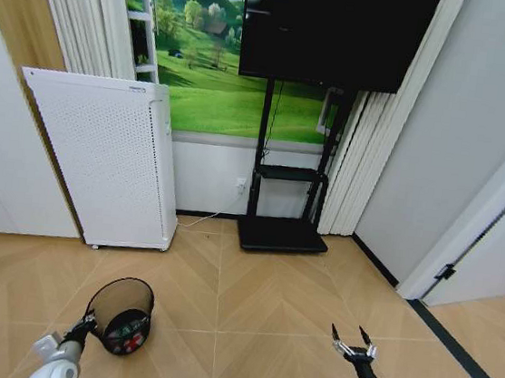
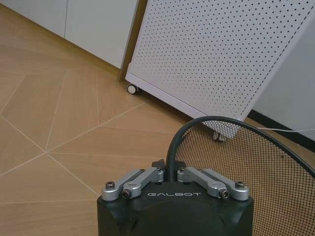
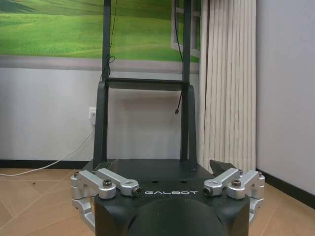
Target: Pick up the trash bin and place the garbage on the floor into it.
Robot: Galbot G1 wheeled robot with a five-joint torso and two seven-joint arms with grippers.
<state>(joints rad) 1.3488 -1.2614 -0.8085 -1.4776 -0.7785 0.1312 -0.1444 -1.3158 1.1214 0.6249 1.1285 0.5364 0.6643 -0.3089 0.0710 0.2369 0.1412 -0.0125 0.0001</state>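
Black mesh trash bin (image 1: 121, 314), base hidden, pinched by left gripper (image 1: 89, 322); right gripper (image 1: 353, 343) fingers spread.

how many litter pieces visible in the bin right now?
2 distinguishable in the trash bin, held by the left pincer: red piece, green-labelled piece. More may be hidden.

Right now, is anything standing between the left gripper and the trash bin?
No. The left gripper is shut on the rim of the trash bin, with litter inside it. The right gripper is open over bare floor.
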